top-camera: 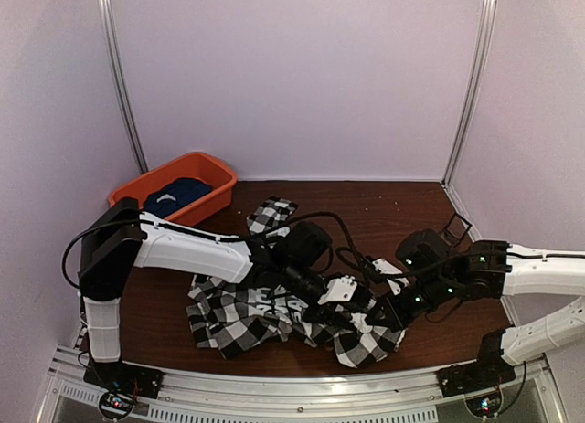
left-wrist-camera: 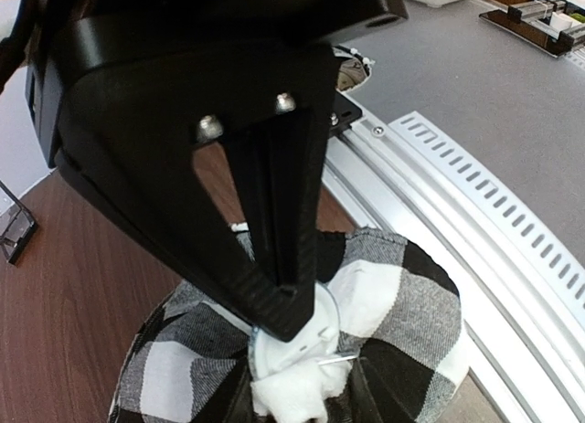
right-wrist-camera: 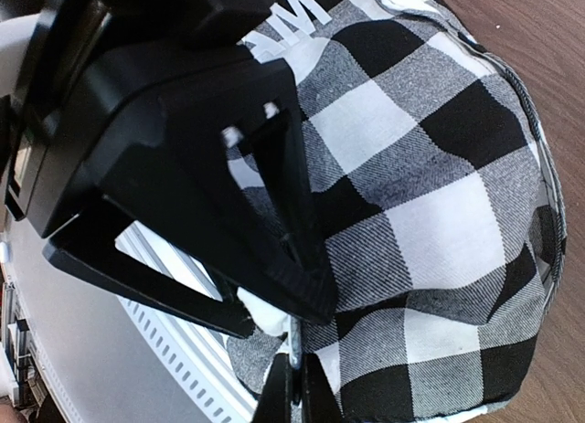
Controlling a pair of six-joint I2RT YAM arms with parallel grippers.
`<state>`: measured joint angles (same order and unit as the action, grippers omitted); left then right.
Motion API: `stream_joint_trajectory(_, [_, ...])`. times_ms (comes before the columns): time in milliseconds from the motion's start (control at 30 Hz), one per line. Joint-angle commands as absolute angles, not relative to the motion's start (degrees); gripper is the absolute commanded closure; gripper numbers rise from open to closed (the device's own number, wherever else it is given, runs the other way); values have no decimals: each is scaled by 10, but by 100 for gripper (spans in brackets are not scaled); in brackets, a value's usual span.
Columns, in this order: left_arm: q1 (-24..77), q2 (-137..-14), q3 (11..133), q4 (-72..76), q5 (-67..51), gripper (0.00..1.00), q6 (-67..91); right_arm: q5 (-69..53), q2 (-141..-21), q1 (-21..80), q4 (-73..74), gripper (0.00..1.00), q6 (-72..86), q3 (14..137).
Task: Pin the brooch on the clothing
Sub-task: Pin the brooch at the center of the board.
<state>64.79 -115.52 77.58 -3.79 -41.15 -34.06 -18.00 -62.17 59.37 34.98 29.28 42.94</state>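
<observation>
The right gripper (left-wrist-camera: pixel 288 315) has a round pale brooch (left-wrist-camera: pixel 294 345) at its tips, a thin pin (left-wrist-camera: pixel 336 357) jutting out beside it; the left wrist view shows this best, and I cannot tell whether the fingers are clamped on the brooch; the left gripper (right-wrist-camera: pixel 306 306), clearest in its own camera, has its fingers around a fold of the checked shirt (right-wrist-camera: pixel 411 195), which bulges beyond its tips; from above, both grippers meet over the shirt's right end on the tabletop (top-camera: pixel 411 213); far beyond the left gripper stands an orange bin (top-camera: pixel 218 196) holding a navy garment (top-camera: pixel 178 193).
</observation>
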Motion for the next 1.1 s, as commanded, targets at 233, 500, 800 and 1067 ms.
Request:
stream_joint_trajectory(233, [644,-1168,791,-33,-417,63,-334,-191,-629,595,353,100,277,445])
stream_joint_trajectory(500, [644,-1174,800,-37,-425,75,-324,-195,-628,595,350,100,274,446])
stream_joint_trajectory(800, [644,-1182,808,-46,-427,93,-317,-195,-628,595,351,100,269,453])
stream_joint_trajectory(1067, [644,-1184,811,-57,-431,100,-316,-167,-618,595,372,100,265,462])
